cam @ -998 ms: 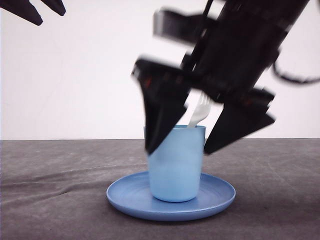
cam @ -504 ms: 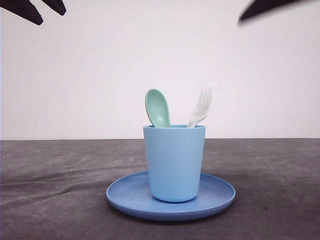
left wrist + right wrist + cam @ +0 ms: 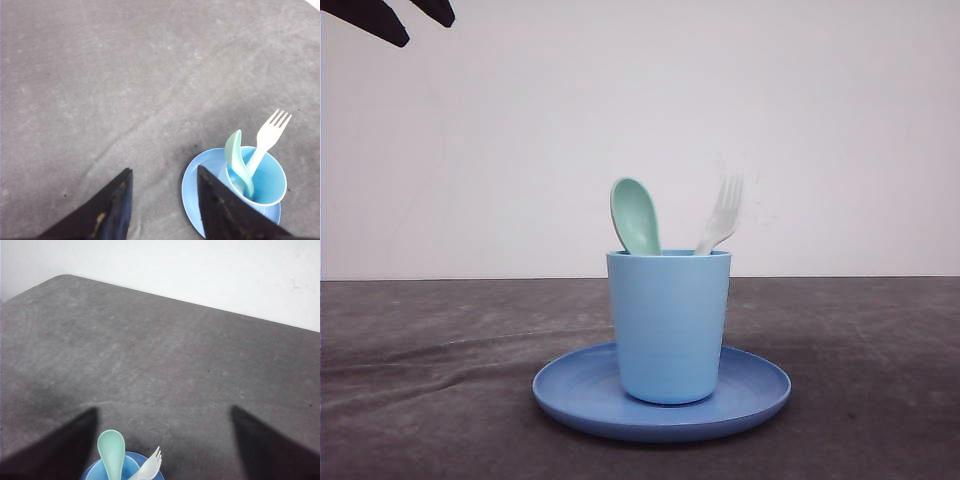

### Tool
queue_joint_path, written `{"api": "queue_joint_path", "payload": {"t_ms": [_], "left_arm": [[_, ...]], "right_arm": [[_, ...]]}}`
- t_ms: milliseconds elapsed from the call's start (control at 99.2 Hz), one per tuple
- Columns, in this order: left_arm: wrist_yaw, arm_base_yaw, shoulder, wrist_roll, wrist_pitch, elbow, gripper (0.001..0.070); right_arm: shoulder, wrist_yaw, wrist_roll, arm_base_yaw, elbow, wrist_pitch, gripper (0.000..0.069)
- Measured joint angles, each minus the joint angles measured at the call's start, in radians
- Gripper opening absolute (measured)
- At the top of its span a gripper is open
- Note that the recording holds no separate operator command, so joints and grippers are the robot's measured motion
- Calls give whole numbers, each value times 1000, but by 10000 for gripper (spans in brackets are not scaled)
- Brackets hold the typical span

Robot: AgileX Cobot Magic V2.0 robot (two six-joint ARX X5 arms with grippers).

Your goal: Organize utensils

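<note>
Utensils — fork and spoon — both stand handle-down inside the light blue cup, heads poking above its rim.

Largest first: the dark grey table runs across the whole lower part of the front view, w/ a plain white wall behind it. The round blue plate sits on the table about mid-frame, and the cup stands upright on the plate's centre.

Left gripper: two black fingers spread apart w/ nothing between them, held above the table just beside the plate. In the front view its fingertips show at the upper left corner, well apart from the cup.

Right gripper: fingers read as two blurred dark shapes set wide apart, empty, up above the cup.

Mint-green spoon leans toward the cup's left side in the front view, bowl up. White fork leans toward the right side, tines up — four tines seen from the left wrist cam.
</note>
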Motion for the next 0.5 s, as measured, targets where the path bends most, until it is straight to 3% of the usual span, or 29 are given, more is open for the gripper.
{"api": "queue_joint_path", "payload": {"t_ms": [60,111,171,282,504], "left_arm": [[0,0,0,0,3,0,93],[0,0,0,0,8,0,51],[0,0,0,0,12,0,31],[0,0,0,0,13,0,23],[0,0,0,0,6,0,23]], "right_arm": [[0,1,-3,0,0,0,298],[0,16,-7,0,0,0,156],[0,38,-10,0,0,-1,64],[0,52,-10,0,0,0,13],[0,52,-10,0,0,0,4]]}}
